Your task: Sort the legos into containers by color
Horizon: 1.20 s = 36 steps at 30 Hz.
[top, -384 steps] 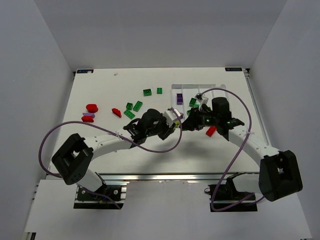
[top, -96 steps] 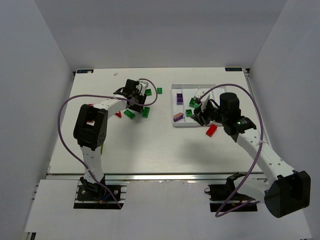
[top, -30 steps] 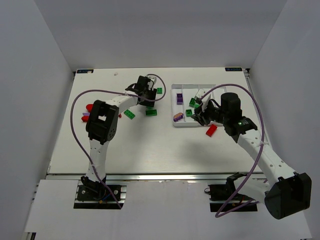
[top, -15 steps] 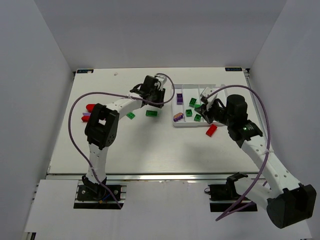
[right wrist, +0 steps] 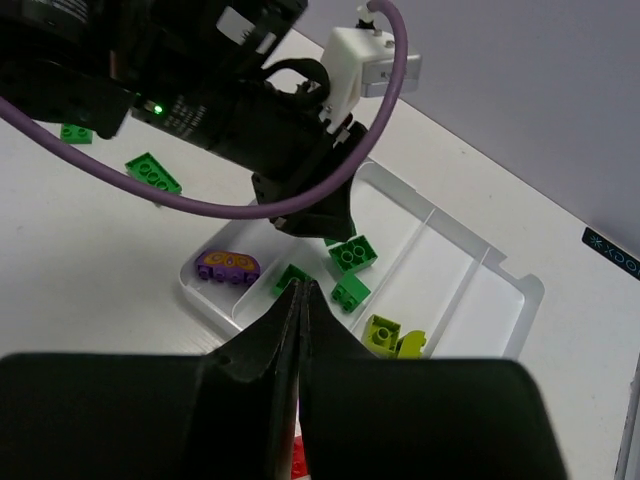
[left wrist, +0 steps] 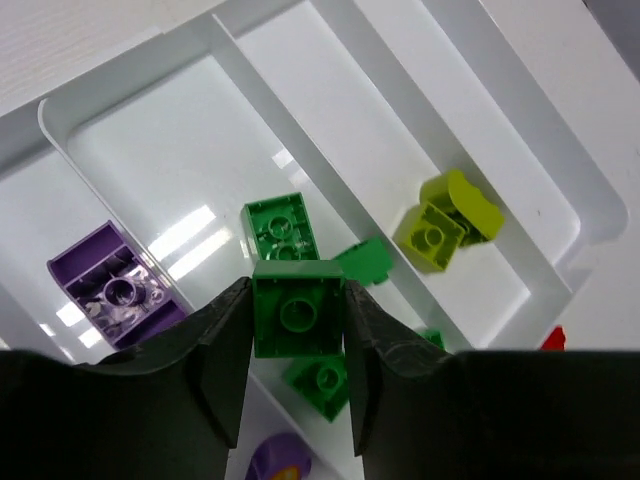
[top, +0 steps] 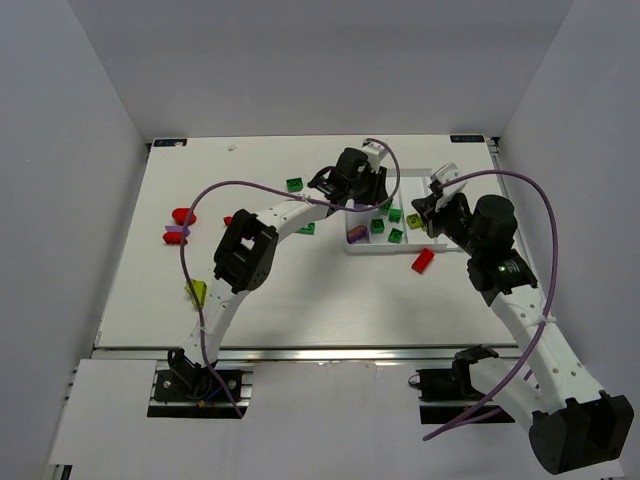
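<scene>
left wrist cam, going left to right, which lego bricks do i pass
translucent purple brick → green square brick held in the left gripper → yellow-green brick → corner of a red brick

Green lego (left wrist: pixel 298 308) held above tray (left wrist: pixel 150 170); green legos (left wrist: pixel 281 228), purple lego (left wrist: pixel 112 292), yellow-green lego (left wrist: pixel 430 232) inside

Legos (left wrist: pixel 281 228) within tray (left wrist: pixel 150 150) compartments; loose legos (top: pixel 295 185) left, on table (top: pixel 300 290).

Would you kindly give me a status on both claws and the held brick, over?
Left claw partly open around green brick, above tray. Right claw shut, empty. Other green bricks lying below.
</scene>
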Motion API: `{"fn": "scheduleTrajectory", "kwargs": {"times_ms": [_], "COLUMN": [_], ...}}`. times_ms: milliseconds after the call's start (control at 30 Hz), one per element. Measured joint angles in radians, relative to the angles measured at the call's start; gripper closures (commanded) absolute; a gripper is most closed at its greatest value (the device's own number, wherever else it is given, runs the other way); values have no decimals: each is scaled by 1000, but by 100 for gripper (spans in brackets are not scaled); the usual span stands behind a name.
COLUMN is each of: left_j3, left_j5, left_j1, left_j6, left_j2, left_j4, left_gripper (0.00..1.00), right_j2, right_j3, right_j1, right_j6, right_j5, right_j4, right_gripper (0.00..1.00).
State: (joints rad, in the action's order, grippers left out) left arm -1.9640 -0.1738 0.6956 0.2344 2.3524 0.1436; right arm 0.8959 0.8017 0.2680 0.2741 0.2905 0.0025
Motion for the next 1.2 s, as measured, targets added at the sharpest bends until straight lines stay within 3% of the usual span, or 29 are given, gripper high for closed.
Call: {"fn": "scheduleTrajectory", "kwargs": {"times_ms": [67,200,267,333,433,467,567,667,800,867,967,1067,1100,1200], "left_j3": [-38,-70,-72,-78,-79,-74,6,150,358,530,736,896,921,953], "left_j5": [32,96,114,129,140,142,161,200,270,293,311,338,343,352], "left_j1": [1,2,2,2,3,4,5,4,-5,-25,-61,-90,-91,-91], "left_j6": [8,16,16,12,5,-2,-31,-67,-87,-87,-79,-66,-67,-72], "left_j2": [43,87,89,89,84,77,0,-167,-455,-679,-912,-1041,-1054,-1062], "left_j4": [-1,14,15,18,24,31,50,87,93,67,12,-19,-14,-8], "left_gripper": [37,20,16,3,2,2,2,2,2,2,9,40,56,59], "right_j2": [0,-2,-2,-2,-2,-1,8,27,83,113,191,374,457,691], "right_j3": [0,0,0,0,0,0,0,0,0,-2,3,96,154,367], "right_j1": [-3,-13,-18,-21,-26,-27,-28,-29,2,71,245,387,413,442], "right_j6": [-5,-7,-8,-9,-8,-3,27,78,201,251,304,325,325,313], "right_j5": [5,18,26,32,54,66,120,233,441,467,383,249,202,79], "right_j4": [0,0,0,0,-1,-2,-16,-43,-117,-142,-143,-177,-193,-231], "right_gripper": [100,100,100,100,80,57,21,11,11,11,12,15,15,14]}}
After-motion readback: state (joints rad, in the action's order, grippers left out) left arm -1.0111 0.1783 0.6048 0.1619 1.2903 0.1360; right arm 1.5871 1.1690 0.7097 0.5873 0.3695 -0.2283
